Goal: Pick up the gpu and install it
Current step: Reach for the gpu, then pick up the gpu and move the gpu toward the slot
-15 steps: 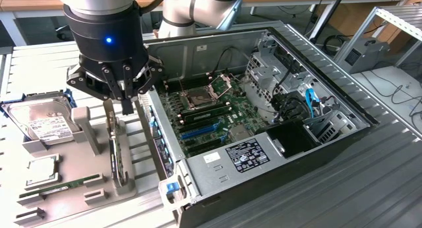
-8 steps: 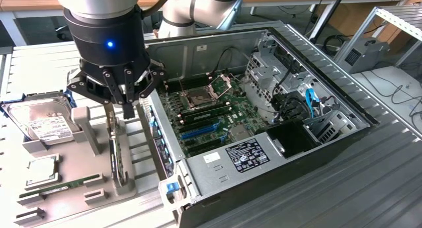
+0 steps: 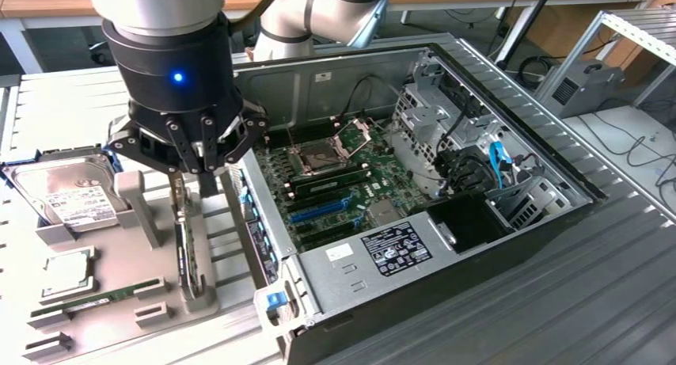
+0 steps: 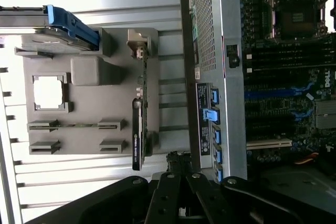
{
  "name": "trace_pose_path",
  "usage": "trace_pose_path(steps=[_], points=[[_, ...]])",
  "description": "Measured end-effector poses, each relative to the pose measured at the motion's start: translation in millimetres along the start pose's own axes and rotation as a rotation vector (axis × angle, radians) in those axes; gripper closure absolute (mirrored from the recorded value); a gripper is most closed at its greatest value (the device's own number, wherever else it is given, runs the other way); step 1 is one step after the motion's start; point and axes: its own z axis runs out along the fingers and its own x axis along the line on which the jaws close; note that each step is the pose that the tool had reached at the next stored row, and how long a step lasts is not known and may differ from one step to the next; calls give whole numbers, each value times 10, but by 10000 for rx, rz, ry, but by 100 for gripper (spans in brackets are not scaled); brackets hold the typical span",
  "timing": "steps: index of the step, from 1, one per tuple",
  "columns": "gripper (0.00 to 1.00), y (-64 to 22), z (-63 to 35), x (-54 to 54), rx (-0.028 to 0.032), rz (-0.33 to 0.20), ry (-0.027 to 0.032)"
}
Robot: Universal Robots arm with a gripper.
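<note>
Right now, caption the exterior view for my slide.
Shut gripper hovers over the gpu standing edgewise in its gray holder beside the open computer case.

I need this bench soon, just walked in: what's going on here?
The robot arm's hand is shut and hovers over the grey holder beside the open computer case. The gpu stands on edge in its holder slot, just below the hand, apparently not gripped, so it is not in the case yet.

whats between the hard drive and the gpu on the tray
a raised grey block of the tray, between hard drive and gpu; the exterior view shows it
</note>
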Motion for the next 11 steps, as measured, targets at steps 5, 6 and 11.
trace_pose_path(steps=[5,6,11], points=[[89,-11,0,-1,13,0,-1],[89,-11,0,-1,12,-1,0],[89,-11,0,-1,12,0,-1]])
